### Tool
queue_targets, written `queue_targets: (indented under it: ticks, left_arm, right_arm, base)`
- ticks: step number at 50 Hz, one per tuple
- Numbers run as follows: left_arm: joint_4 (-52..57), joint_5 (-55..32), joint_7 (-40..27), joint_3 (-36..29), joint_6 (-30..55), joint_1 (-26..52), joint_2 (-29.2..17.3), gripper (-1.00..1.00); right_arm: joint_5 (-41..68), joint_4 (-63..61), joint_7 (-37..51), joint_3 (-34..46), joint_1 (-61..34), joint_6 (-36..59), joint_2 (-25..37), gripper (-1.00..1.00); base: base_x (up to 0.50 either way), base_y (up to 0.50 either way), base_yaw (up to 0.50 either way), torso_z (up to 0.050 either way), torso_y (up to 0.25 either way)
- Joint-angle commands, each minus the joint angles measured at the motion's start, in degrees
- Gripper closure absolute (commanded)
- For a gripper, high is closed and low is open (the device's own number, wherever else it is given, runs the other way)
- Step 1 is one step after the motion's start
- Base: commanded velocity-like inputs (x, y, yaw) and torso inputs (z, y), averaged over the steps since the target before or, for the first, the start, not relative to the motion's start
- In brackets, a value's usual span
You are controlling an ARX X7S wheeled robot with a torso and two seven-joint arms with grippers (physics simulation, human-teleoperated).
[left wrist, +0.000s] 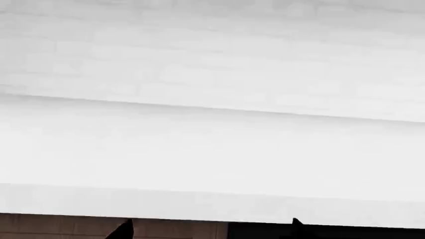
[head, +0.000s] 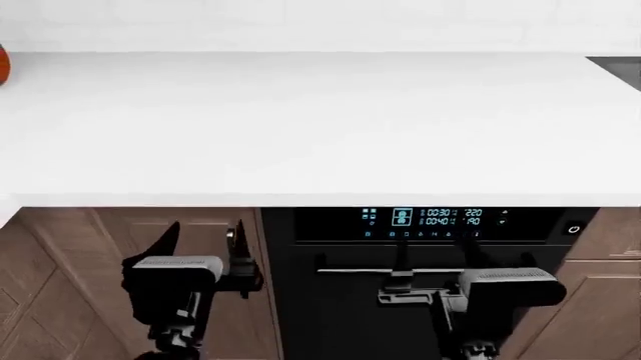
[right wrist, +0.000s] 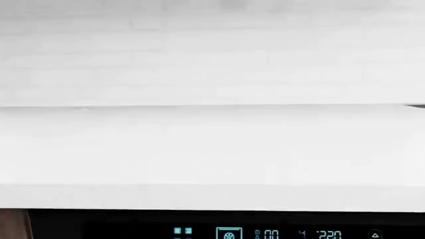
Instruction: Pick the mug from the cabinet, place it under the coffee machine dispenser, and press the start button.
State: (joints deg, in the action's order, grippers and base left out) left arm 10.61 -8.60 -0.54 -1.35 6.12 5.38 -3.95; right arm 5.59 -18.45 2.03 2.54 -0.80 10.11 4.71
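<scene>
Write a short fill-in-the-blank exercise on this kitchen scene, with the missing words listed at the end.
1. The countertop is ____ in colour.
2. The lit display belongs to a black ____ built in below the countertop.
3. The cabinet door beside the oven is made of brown ____.
4. Neither the coffee machine nor the ____ named in the task shows in any view.

Missing words: white; oven; wood; mug

White worktop (head: 320, 120) over a built-in oven (head: 431, 300)

Oven's black with a lit blue display (head: 425, 217) and a bar handle, wood cabinet doors (head: 60, 277) either side, white tiled wall (head: 300, 22) behind, something orange (head: 3, 65) poking in at the far left edge.
</scene>
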Motion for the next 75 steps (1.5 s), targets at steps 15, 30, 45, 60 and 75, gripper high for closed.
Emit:
queue_targets:
  ticks: [15, 30, 45, 60, 75]
  left_arm:
    - [-43.8, -0.3, -11.2, 0.0, 1.3, 54.3, 3.1, -1.0]
    - [-85.6, 4.2, -11.0, -0.8, -13.7, 71.3, 3.1, -1.0]
    - [-85.6, 5.7, -4.2, 10.7, -6.8, 72.9, 2.7, -1.0]
    - [-85.6, 8.1, -1.7, 12.0, -5.9, 73.1, 3.0, -1.0]
    - [-85.6, 8.2, -1.6, 12.0, -4.4, 73.1, 3.0, -1.0]
  right_arm:
    - [11.5, -35.1, 4.9, -2.7, -26.1, 46.6, 4.8, -1.0]
    - [20.7, -39.8, 5.8, -9.3, -50.0, 76.1, 2.5, -1.0]
    - [87.7, -21.8, 59.0, -13.4, -66.1, 77.5, 15.8, -1.0]
    - [94.5, -19.1, 65.7, -6.4, -69.3, 74.9, 20.1, -1.0]
    - [95.4, -18.5, 66.6, -4.0, -69.8, 72.9, 21.6, -1.0]
  base:
    - [0.0, 0.0, 0.0, 0.05, 0.079]
    - [0.0, 0.0, 0.0, 0.05, 0.076]
    - [0.08, 0.2, 0.0, 0.001, 0.0]
    - [0.28, 0.48, 0.0, 0.0, 0.0]
    - [0.37, 0.42, 0.0, 0.0, 0.0]
